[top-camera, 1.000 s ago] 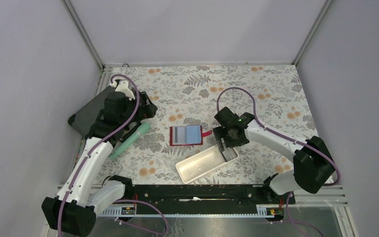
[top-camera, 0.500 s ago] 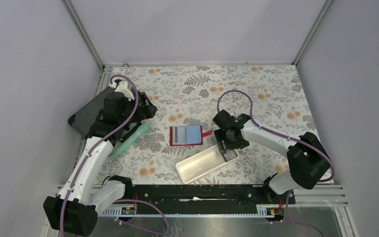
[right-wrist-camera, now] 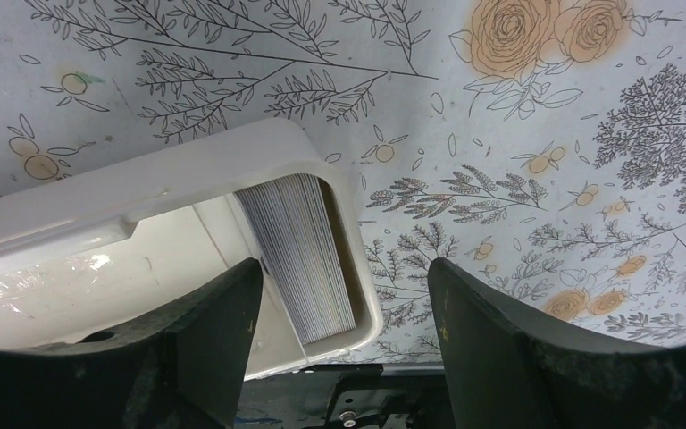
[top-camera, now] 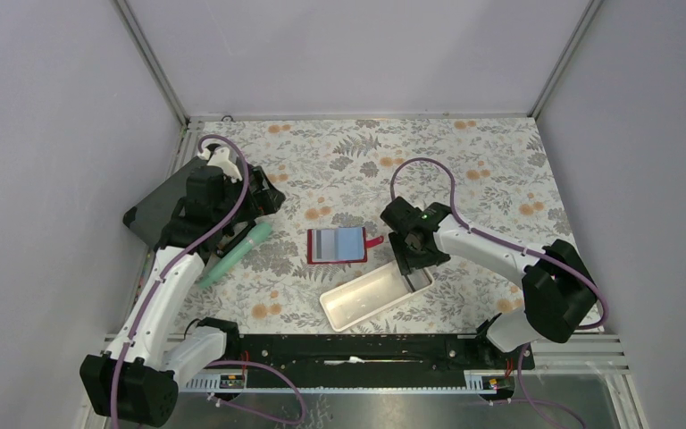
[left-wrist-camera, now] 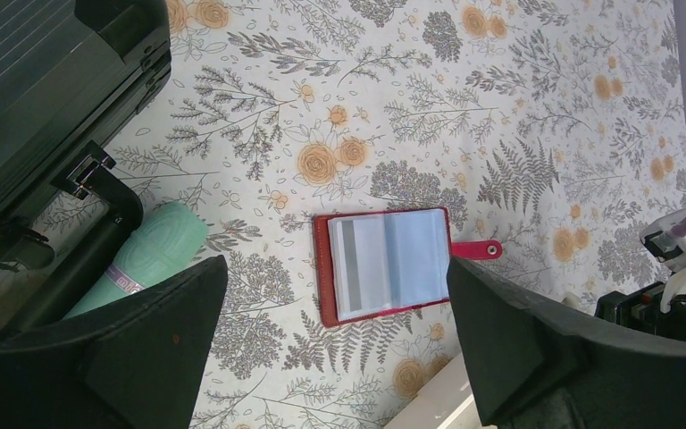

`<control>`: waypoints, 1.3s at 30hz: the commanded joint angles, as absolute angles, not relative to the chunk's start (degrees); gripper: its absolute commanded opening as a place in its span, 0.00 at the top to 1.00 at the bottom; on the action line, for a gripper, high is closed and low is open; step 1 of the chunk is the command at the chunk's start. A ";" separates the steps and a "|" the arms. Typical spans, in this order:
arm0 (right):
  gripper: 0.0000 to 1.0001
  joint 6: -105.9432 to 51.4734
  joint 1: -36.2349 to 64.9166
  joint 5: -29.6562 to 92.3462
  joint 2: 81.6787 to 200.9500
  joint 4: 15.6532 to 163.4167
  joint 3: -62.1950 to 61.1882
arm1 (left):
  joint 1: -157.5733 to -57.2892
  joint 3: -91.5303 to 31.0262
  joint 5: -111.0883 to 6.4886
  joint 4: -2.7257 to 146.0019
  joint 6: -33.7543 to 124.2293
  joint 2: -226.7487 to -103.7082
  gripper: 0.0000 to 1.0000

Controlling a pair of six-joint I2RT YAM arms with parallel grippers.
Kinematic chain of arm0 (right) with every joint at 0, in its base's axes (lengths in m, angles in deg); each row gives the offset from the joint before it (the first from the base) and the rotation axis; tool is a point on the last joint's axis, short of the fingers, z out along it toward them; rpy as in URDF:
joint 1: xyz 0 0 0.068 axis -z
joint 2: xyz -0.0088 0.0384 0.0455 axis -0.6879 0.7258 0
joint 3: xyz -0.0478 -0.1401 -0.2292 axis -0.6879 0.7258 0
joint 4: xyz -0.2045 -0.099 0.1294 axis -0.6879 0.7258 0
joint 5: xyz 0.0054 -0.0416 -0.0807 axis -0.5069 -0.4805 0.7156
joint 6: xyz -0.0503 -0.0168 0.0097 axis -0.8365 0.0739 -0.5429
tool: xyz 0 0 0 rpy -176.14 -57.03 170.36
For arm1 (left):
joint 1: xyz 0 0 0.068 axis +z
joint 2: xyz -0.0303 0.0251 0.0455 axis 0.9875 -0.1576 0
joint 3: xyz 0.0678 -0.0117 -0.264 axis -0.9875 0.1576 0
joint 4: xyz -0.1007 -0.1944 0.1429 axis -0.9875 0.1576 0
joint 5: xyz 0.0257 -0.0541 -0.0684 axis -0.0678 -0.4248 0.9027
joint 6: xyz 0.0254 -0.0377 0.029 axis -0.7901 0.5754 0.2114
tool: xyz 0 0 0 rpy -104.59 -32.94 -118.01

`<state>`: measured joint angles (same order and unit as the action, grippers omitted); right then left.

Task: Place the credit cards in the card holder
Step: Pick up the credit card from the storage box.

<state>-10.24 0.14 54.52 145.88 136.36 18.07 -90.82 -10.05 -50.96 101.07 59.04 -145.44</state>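
Observation:
The card holder (top-camera: pixel 338 245) (left-wrist-camera: pixel 384 266), a red wallet, lies open on the floral mat with its pale blue sleeves facing up and its snap tab (left-wrist-camera: pixel 476 249) to the right. A stack of light blue credit cards (right-wrist-camera: pixel 299 255) stands on edge in the right end of the white tray (top-camera: pixel 362 302) (right-wrist-camera: pixel 143 192). My right gripper (top-camera: pixel 408 261) (right-wrist-camera: pixel 344 264) hangs open over that end, one finger on each side of the stack and touching nothing. My left gripper (left-wrist-camera: pixel 337 261) is wide open and empty, held above the mat left of the wallet.
A big dark grey case (top-camera: pixel 154 207) (left-wrist-camera: pixel 45 80) sits at the left edge. A mint green roll (top-camera: pixel 237 250) (left-wrist-camera: pixel 143 255) lies beside it. Grey walls enclose the mat, and a black rail (top-camera: pixel 348 349) runs along the near edge.
My right gripper has shifted slightly left over the tray's end and its jaws have narrowed a little. The left arm and the wallet have stayed put.

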 commanded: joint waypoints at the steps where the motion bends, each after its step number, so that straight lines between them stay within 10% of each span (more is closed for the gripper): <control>1: 0.26 -9.00 -1.27 58.33 146.62 139.61 14.61 | -90.14 -9.88 -48.99 98.18 59.45 -145.61 0.01; 9: 0.50 -8.51 -2.73 58.68 148.08 140.14 13.36 | -89.66 -9.94 -46.45 98.09 59.91 -147.02 0.01; 17: 0.19 -8.56 -3.81 58.49 147.87 139.93 13.93 | -88.64 -9.50 -43.51 97.22 60.72 -148.04 0.01; 39: 0.17 -8.17 -3.99 61.94 152.61 139.92 15.34 | -87.36 -9.06 -41.55 96.68 61.34 -148.10 0.01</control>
<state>-9.10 -3.40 58.06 152.66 137.45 16.28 -87.87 -9.06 -42.74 99.74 60.88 -148.13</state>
